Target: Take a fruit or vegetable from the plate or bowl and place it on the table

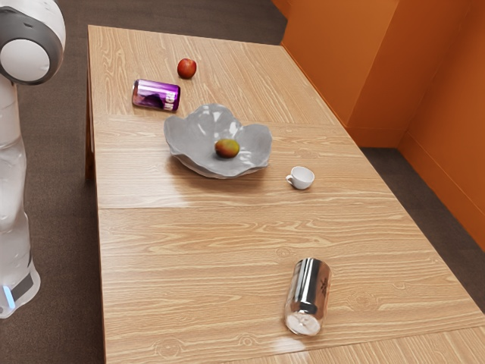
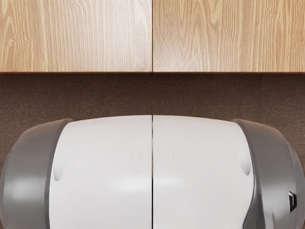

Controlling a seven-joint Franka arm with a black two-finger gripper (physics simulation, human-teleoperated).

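Claw well apart from the mango (image 1: 227,148) in the gray bowl (image 1: 186,136).

So I'm seeing tan wood grain running all over the table (image 1: 189,258), and the floor (image 1: 61,227) is coming up dark brown. The wall (image 1: 341,61) is going full orange, lol. The bowl (image 1: 193,136) is showing plain grey with white shine spots, and the mango (image 1: 227,148) is blending green-yellow into reddish orange. The apple (image 1: 186,69) is looking red. One can (image 1: 156,95) is rocking purple, the other can (image 1: 309,292) is gleaming silver with a dark mark. The cup (image 1: 304,178) is reading white, while my arm (image 1: 11,189) is mixing white and grey.
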